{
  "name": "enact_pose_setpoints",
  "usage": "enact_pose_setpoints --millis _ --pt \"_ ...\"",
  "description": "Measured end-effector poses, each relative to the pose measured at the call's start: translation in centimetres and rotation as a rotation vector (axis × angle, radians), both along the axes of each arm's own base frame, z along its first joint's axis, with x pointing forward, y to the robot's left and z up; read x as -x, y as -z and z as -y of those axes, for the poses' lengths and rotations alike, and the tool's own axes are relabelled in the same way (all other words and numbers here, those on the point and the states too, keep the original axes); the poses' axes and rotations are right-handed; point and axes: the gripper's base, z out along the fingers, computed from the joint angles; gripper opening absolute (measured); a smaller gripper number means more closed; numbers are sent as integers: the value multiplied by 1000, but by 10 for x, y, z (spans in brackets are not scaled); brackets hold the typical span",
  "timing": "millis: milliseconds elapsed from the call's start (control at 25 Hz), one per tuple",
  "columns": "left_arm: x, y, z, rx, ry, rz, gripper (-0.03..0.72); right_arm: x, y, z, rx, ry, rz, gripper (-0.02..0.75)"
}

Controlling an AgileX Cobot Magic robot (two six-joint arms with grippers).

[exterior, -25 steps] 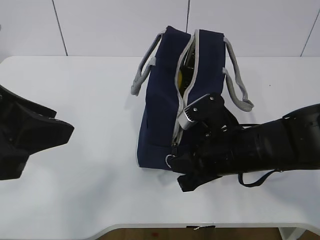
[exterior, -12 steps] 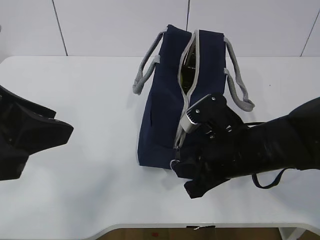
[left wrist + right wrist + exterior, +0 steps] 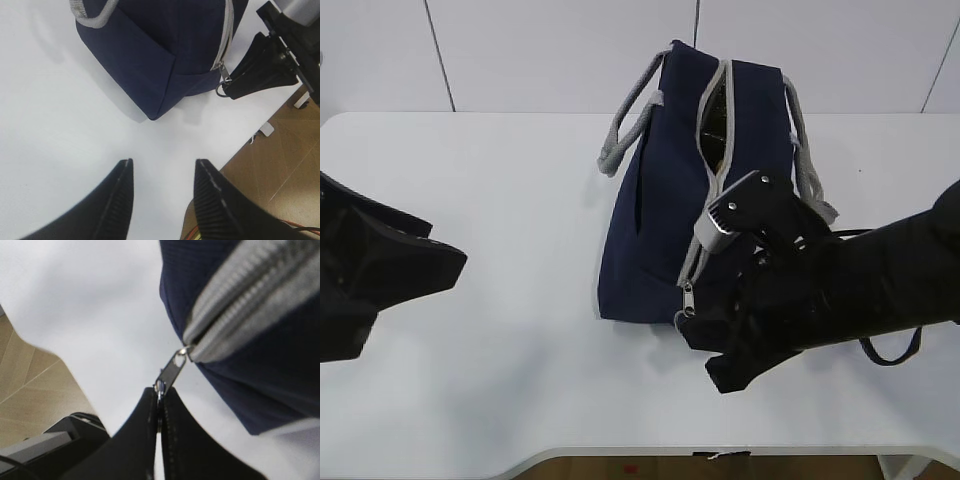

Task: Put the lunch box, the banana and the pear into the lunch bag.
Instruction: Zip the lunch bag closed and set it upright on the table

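The dark navy lunch bag (image 3: 665,215) stands in the middle of the white table, its grey zipper (image 3: 705,195) partly parted at the far top, showing a dark inside. It also shows in the left wrist view (image 3: 165,45) and the right wrist view (image 3: 270,365). My right gripper (image 3: 159,389) is shut on the silver zipper pull (image 3: 170,371) at the bag's near end; it shows in the exterior view (image 3: 692,322). My left gripper (image 3: 161,167) is open and empty over bare table left of the bag. The lunch box, the banana and the pear are out of view.
Grey strap handles (image 3: 625,135) hang off both sides of the bag. The table's front edge (image 3: 620,455) runs close below my right arm. The left arm (image 3: 375,275) sits at the table's left side.
The right gripper has pulled the zipper pull toward the right. The bag has shifted and swung right with it. The yellow seen inside earlier no longer shows. The left arm has not moved.
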Motion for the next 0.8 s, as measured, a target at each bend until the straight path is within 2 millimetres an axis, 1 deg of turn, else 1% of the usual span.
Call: enact_pose_setpoints --millis 160,400,520,640,800 --pt "0 0 0 0 0 0 308 2 2 3 28 15 -38 6" --pt "0 0 0 0 0 0 308 2 2 3 0 91 -92 6" --pt "0 0 0 1 0 1 308 1 2 3 -6 99 -97 6" --pt "0 0 0 4 1 4 308 1 2 3 20 51 -58 6" --pt "0 -1 1 12 2 11 308 2 2 3 81 -66 35 6"
